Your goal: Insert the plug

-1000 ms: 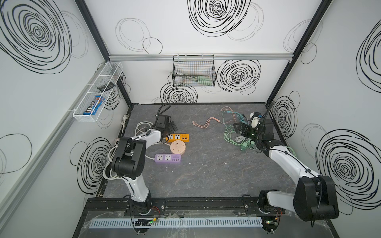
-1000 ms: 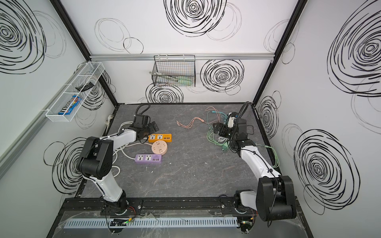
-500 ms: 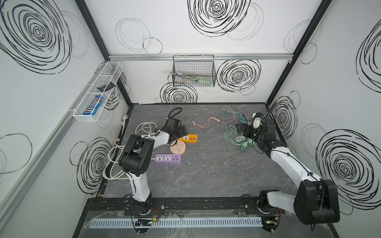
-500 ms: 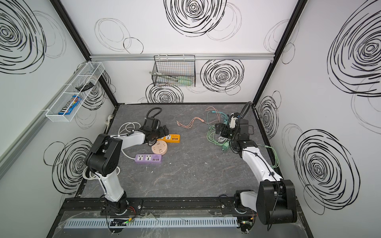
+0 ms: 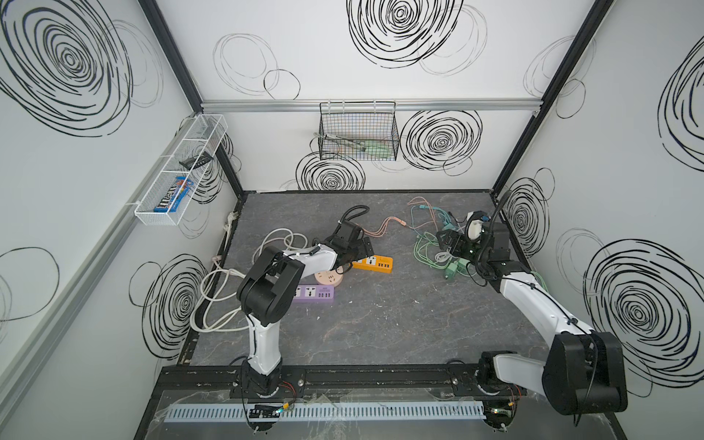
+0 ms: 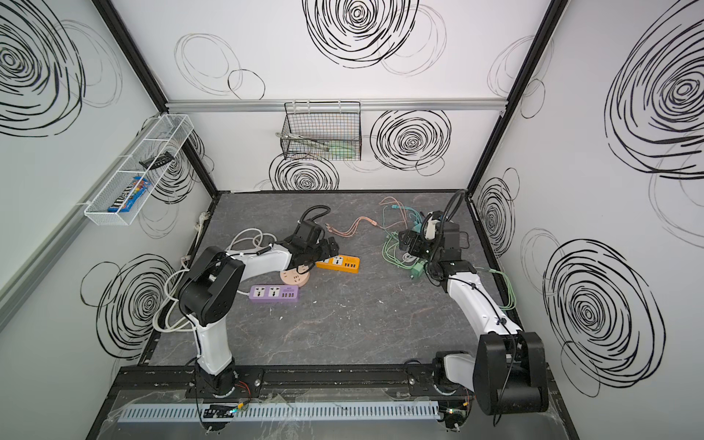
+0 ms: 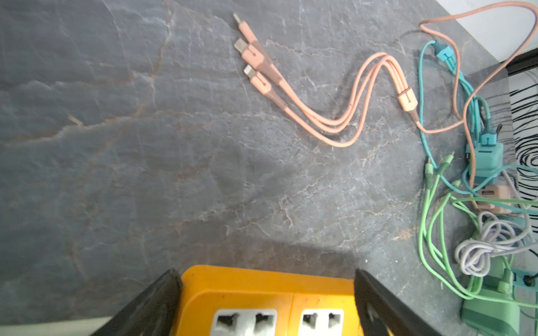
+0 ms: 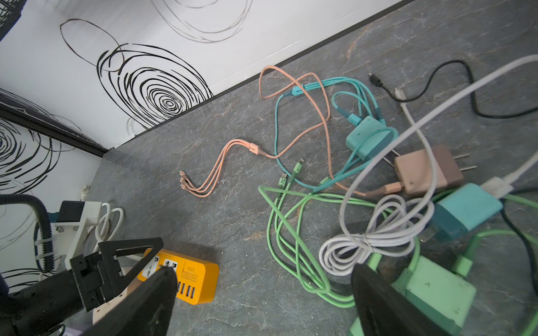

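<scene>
Your left gripper [image 7: 265, 272] is spread, its jaws straddling the left end of the orange power strip [image 5: 375, 263]. Seat them squarely on its smooth, hard plastic sides so it can't skid on the slate-like table [image 5: 400, 327]. Your right gripper [image 8: 265, 270], also spread and empty, hovers over the cable tangle [image 8: 364, 247] at the far right. A likely plug there is the boxy pink adapter [image 8: 425, 171], with two flat metal prongs.
</scene>
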Robot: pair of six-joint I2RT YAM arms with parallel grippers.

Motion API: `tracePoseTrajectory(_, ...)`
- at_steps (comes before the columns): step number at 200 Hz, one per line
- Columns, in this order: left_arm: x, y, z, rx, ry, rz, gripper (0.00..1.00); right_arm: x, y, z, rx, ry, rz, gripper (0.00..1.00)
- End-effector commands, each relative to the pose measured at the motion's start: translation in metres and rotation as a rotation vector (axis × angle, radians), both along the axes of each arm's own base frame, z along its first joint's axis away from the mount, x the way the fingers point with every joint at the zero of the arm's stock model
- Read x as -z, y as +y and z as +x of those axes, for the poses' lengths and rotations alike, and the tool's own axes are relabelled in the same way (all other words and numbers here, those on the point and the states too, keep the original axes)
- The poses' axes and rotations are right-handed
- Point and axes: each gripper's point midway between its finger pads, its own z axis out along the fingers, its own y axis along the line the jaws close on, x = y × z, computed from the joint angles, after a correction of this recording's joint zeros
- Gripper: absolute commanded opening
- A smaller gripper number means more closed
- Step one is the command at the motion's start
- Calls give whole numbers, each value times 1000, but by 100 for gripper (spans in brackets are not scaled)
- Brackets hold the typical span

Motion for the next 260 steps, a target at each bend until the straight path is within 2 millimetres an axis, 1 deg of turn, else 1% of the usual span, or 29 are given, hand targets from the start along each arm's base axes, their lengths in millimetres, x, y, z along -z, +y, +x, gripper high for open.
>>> tracePoseTrajectory(1,-2,-11,-7,-55,27,-34,96,-3,18,-4,-99,-12,54,97)
tracePoseTrajectory(23,-14,-25,-7,-16,6,-67,96,7,36,-6,-167,22,89,97)
tracePoseTrajectory(34,-16,-33,-10,10,11,-92,96,13,43,-6,-181,41,94,97)
tracePoseTrajectory(43,-17,-35,-12,12,11,-100,96,18,48,-6,-189,57,100,97)
tracePoseTrajectory(55,-21,-29,-14,-18,-15,-91,96,21,57,-7,-208,68,102,97)
tracePoseTrajectory(67,-30,-21,-15,-38,-59,-95,96,25,66,-9,-237,67,91,97)
tracePoseTrajectory(95,-64,-6,-15,-38,-164,-97,96,42,84,-18,-266,89,55,97)
tracePoseTrajectory(107,-78,-3,-19,-15,-218,-96,96,49,93,-24,-291,104,55,97)
tracePoseTrajectory(121,-86,1,-28,5,-253,-90,96,56,102,-31,-321,119,52,98)
tracePoseTrajectory(136,-87,7,-39,17,-256,-93,96,63,112,-38,-361,128,12,99)
tracePoseTrajectory(159,-82,11,-59,37,-236,-122,96,77,121,-48,-390,156,-51,99)
tracePoseTrajectory(177,-77,12,-74,53,-217,-142,96,85,132,-59,-438,175,-35,100)
tracePoseTrajectory(190,-75,14,-80,60,-212,-144,96,92,142,-66,-493,199,-22,99)
tracePoseTrajectory(209,-77,14,-84,70,-231,-142,96,108,152,-72,-538,242,-57,97)
tracePoseTrajectory(223,-80,16,-82,69,-247,-129,96,117,158,-72,-563,260,-79,95)
tracePoseTrajectory(244,-84,20,-78,57,-264,-103,96,119,169,-69,-580,245,-86,93)
tracePoseTrajectory(250,-84,21,-77,53,-267,-100,96,119,173,-68,-597,233,-78,89)
tracePoseTrajectory(260,-83,22,-76,49,-269,-98,96,121,177,-66,-608,232,-82,85)
